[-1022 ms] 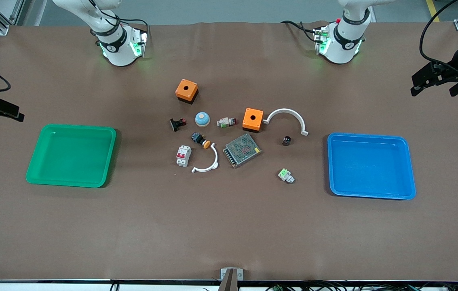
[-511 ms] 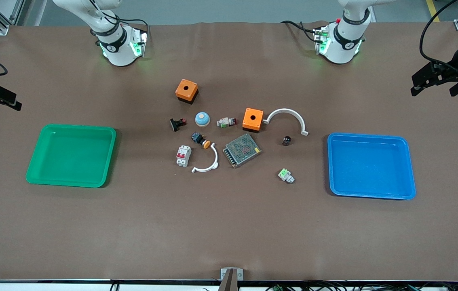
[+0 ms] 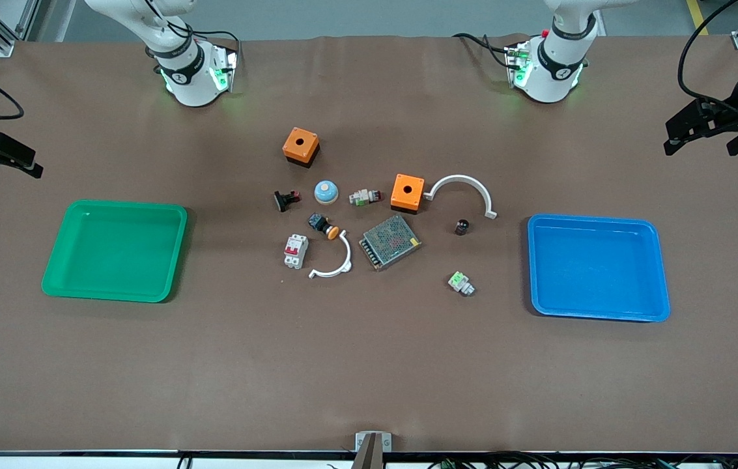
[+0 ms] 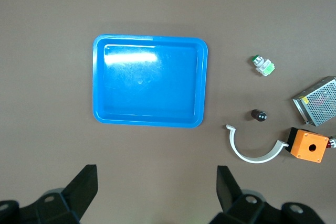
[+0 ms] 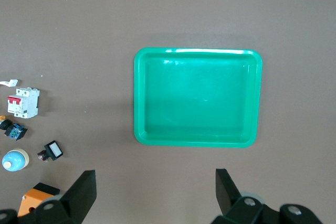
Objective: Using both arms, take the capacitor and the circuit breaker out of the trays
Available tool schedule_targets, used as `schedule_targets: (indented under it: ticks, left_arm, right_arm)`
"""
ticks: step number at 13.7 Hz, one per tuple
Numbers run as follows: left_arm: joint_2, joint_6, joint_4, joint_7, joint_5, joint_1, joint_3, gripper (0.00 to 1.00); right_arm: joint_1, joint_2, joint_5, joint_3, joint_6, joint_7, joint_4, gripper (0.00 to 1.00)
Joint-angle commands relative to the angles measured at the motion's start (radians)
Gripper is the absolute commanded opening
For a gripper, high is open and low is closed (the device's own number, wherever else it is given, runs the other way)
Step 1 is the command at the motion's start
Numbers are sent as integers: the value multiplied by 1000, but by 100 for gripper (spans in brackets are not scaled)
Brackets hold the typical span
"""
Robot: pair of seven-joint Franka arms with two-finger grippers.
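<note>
The capacitor [image 3: 462, 227], a tiny dark cylinder, stands on the table between a white arc and the blue tray [image 3: 596, 267]; it also shows in the left wrist view [image 4: 258, 115]. The breaker [image 3: 296, 251], white with red levers, lies at the cluster's edge toward the green tray [image 3: 114, 251], and the right wrist view shows it too [image 5: 23, 103]. My left gripper [image 3: 699, 143] hangs open and empty high over the table end by the blue tray [image 4: 149, 88]. My right gripper [image 3: 9, 172] hangs open and empty over the table end by the green tray [image 5: 197, 98].
Mid-table clutter: two orange boxes [image 3: 301, 146] [image 3: 407, 192], two white arcs [image 3: 463, 189] [image 3: 333, 260], a mesh-covered metal box [image 3: 390, 241], a blue dome [image 3: 326, 191], a white-green connector [image 3: 460, 283], a black-and-red part [image 3: 285, 199] and an orange-capped button [image 3: 324, 225]. Both trays are empty.
The right gripper has shifted slightly over its end of the table. The left gripper has barely moved. Nothing on the table has changed.
</note>
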Motion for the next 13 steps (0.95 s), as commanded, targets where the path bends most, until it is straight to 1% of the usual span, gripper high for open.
schedule_targets:
  ticks: [1,13]
  left_arm:
    - [12,-5,25,-7,11,7,-13,100]
    - [18,-5,24,1,11,4,-13,100]
  right_arm:
    - [-17,-2,-6,17,-26,-1,33,100]
    - [-11,12,-18,22,-20,-60,36,100]
